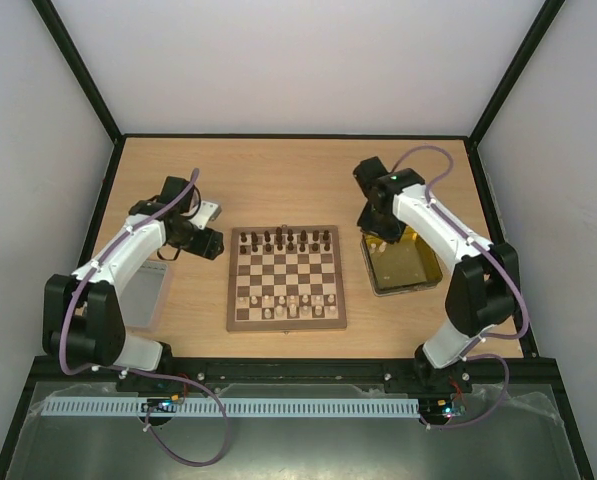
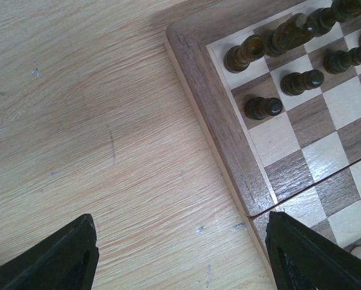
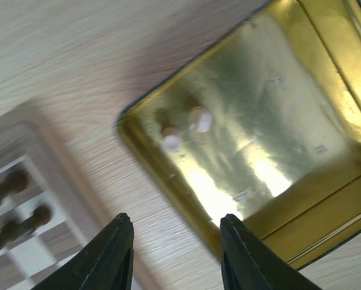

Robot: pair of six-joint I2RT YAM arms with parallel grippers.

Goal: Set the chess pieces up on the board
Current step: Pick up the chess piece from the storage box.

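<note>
The wooden board lies mid-table. Dark brown pieces stand on its far rows and cream pieces on its near rows. My left gripper is open and empty, low beside the board's left edge; the left wrist view shows the board's border and dark pieces near the corner. My right gripper is open and empty, over the far-left corner of the yellow metal tray. Two cream pieces lie in the tray's corner.
A grey translucent lid lies left of the board by the left arm. The yellow tray sits right of the board. Dark-framed walls enclose the table on three sides.
</note>
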